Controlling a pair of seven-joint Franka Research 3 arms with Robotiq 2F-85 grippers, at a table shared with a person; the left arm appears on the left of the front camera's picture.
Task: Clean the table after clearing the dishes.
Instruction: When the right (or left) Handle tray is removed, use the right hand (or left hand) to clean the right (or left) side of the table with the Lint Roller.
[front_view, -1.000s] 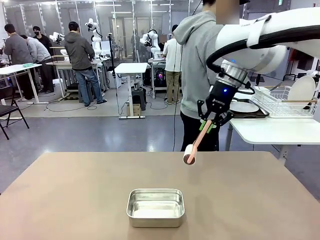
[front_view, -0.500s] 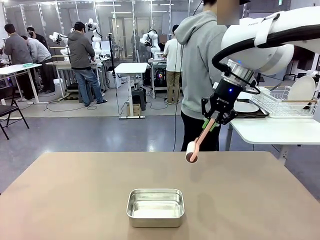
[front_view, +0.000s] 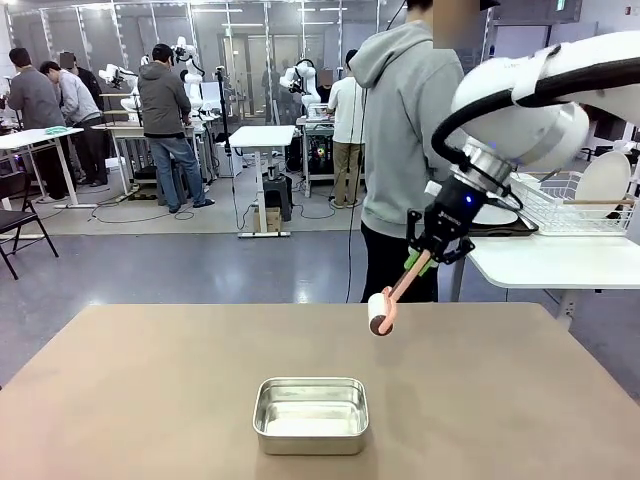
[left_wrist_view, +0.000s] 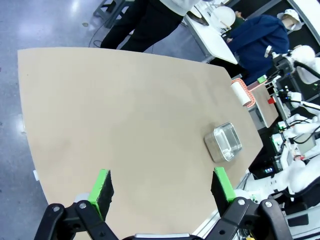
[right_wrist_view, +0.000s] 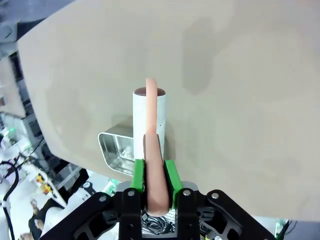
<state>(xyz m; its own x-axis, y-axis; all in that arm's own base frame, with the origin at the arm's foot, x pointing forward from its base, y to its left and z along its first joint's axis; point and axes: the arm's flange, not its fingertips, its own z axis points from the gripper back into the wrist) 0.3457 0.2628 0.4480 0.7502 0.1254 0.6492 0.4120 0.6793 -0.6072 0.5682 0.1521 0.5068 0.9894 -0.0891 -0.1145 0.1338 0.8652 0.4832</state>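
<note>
The tan table (front_view: 150, 400) stretches across the front view. My right gripper (front_view: 425, 256) hangs above its far edge, shut on the pink handle of a lint roller (front_view: 381, 313) whose white roll points down and left, just above the tabletop. In the right wrist view the green pads (right_wrist_view: 138, 172) clamp the handle, and the lint roller (right_wrist_view: 149, 112) hovers over the table (right_wrist_view: 240, 100). My left gripper (left_wrist_view: 162, 187) is open high over the table (left_wrist_view: 125, 115), with nothing between its fingers. White dishes (front_view: 490, 214) lie on a dark tray on the white side table at the right.
A steel pan (front_view: 311, 414) sits near the table's front middle; the pan (left_wrist_view: 219, 142) (right_wrist_view: 117, 145) also appears in both wrist views. A person in a grey hoodie (front_view: 400, 130) stands at the far edge. A wire rack (front_view: 570, 205) holds a plate.
My right wrist has shifted slightly right and down, tilting the roller's handle more; the roll stays almost in the same spot. The left gripper stays open.
</note>
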